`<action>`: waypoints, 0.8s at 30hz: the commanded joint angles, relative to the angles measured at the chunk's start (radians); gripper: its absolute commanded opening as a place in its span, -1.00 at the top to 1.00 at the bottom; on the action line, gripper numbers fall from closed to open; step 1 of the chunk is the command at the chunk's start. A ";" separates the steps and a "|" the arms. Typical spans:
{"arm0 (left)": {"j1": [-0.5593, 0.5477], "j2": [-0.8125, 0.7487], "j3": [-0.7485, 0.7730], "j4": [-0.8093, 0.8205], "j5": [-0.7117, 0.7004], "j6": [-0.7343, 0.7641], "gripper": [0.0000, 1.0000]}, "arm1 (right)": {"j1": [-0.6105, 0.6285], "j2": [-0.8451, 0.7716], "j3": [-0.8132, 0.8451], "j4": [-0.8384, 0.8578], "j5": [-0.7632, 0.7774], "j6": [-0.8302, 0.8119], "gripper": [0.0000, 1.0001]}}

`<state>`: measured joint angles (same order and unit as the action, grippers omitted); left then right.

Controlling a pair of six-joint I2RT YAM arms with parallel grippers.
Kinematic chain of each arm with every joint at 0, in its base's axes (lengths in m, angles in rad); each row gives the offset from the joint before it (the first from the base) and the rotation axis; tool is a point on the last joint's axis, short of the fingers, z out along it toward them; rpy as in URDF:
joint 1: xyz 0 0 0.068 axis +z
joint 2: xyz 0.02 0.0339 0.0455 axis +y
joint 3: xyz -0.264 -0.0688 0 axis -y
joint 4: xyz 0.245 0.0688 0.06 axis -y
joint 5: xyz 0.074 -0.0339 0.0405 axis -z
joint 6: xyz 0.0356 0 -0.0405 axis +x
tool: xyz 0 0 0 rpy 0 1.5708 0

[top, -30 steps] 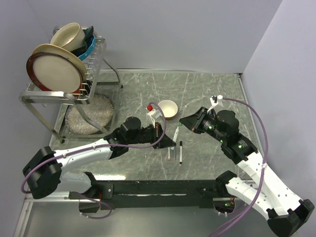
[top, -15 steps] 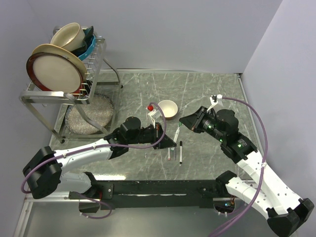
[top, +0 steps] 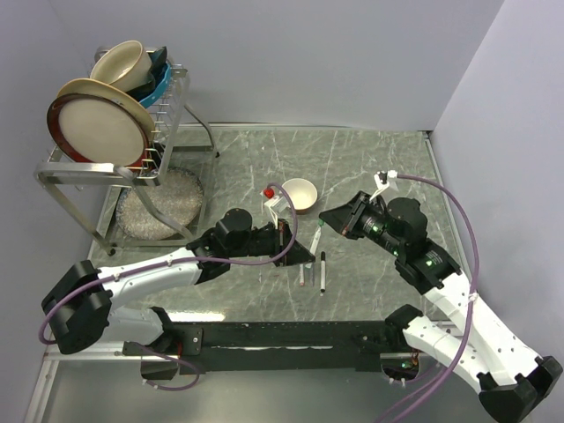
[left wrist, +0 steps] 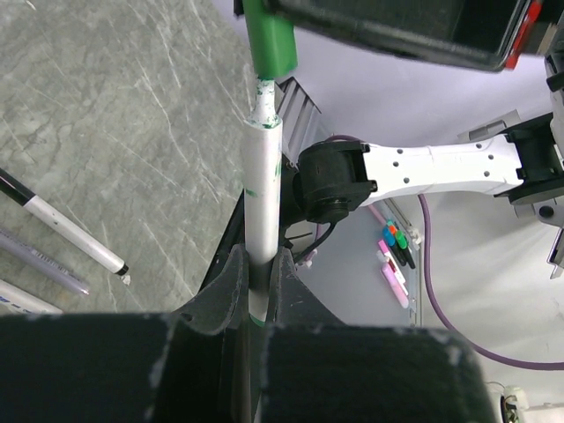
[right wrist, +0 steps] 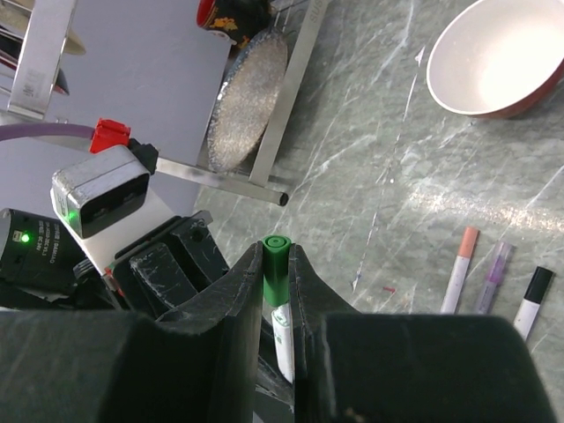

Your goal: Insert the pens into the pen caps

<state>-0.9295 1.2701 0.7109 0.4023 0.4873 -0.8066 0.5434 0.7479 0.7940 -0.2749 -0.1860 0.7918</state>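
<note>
The green pen (left wrist: pixel 263 194) stuck out of the left gripper (left wrist: pixel 256 282), which was clamped on its white barrel, over the table's (top: pixel 370 159) middle near the cream bowl (top: pixel 298 196). Its tip met the mouth of the green cap (left wrist: pixel 269 40), pinched tight in the right gripper (right wrist: pixel 276 264). Since a second before, the right gripper had edged slightly toward the left. Both arms reached inward, grippers facing each other.

On my feed I saw a grey-green marbled table (top: pixel 379 159). A metal dish rack (top: pixel 88 173) stood at its far left, carrying a large cream plate (top: pixel 92 123) with a red rim, a cream bowl (top: pixel 119 63) tipped on its side and a blue dish (top: pixel 159 69). Under the rack lay a round frosted disc (top: pixel 163 210). A small cream bowl (top: pixel 298 194) sat upright near the table's middle.
</note>
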 commanded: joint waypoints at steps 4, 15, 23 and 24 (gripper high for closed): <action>-0.003 -0.011 0.028 0.043 -0.021 0.007 0.98 | 0.046 -0.027 -0.041 0.045 0.017 0.011 0.97; 0.003 -0.046 0.032 0.039 -0.075 -0.008 0.98 | 0.085 -0.097 -0.122 0.107 -0.018 0.017 0.87; 0.004 -0.093 0.071 0.032 -0.064 0.004 0.98 | 0.112 -0.234 -0.246 0.262 -0.088 0.038 0.64; 0.004 -0.100 0.073 0.036 -0.056 0.009 0.98 | 0.113 -0.239 -0.248 0.272 -0.113 0.034 0.60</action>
<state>-0.9405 1.2282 0.7128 0.3450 0.4812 -0.8085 0.6266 0.5591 0.5732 -0.0780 -0.1555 0.8181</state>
